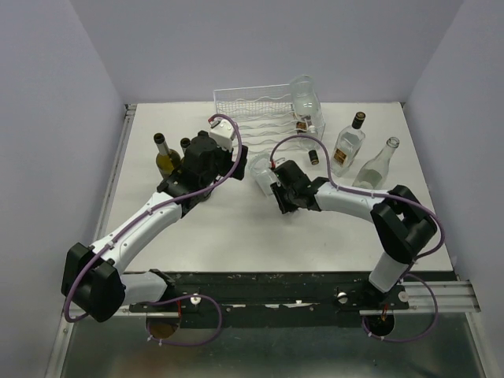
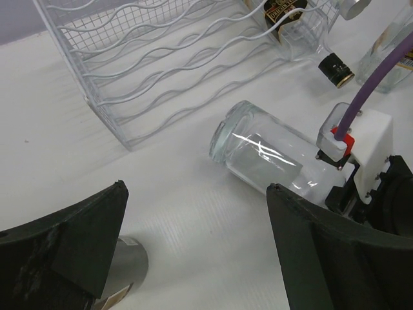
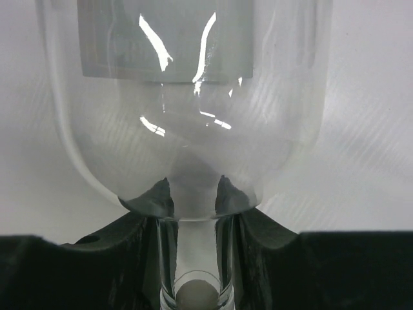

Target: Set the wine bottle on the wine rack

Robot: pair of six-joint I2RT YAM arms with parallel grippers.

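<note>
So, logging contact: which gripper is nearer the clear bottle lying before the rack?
Right. The right gripper clamps the clear bottle by its neck; the left gripper hangs open near its base, not touching.

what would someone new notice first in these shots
First, the clear glass wine bottle lying on its side on the white table, just in front of the white wire-mesh wine rack, its neck clamped by the right gripper. The left gripper hovers close by on its left, jaws wide open. A second clear bottle lies at the rack's right end.
</note>
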